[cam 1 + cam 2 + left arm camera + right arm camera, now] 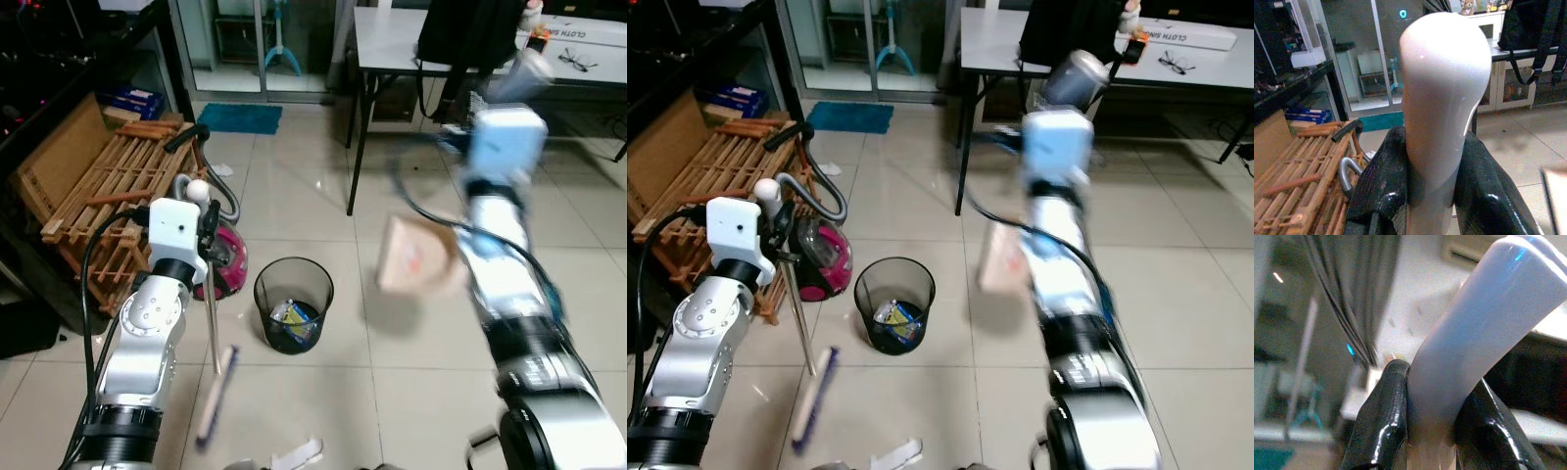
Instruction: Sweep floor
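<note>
My left gripper (204,225) is shut on the white top of a broom handle (1437,93). The thin metal pole runs down to the brush head (216,397), which rests on the tiled floor. My right arm is raised and blurred, with the right gripper (1432,391) shut on a pale dustpan handle (1474,328). The tan dustpan (416,257) hangs below it, above the floor and to the right of a black wire bin (294,299) that holds some rubbish. White paper scraps (299,453) lie on the tiles near my feet.
A pink vacuum cleaner (225,259) with a grey hose and a wooden rack (103,191) stand at the left. Behind are a white table (392,44) on black legs with a black bag (470,34), and a teal mat (240,118) by the door.
</note>
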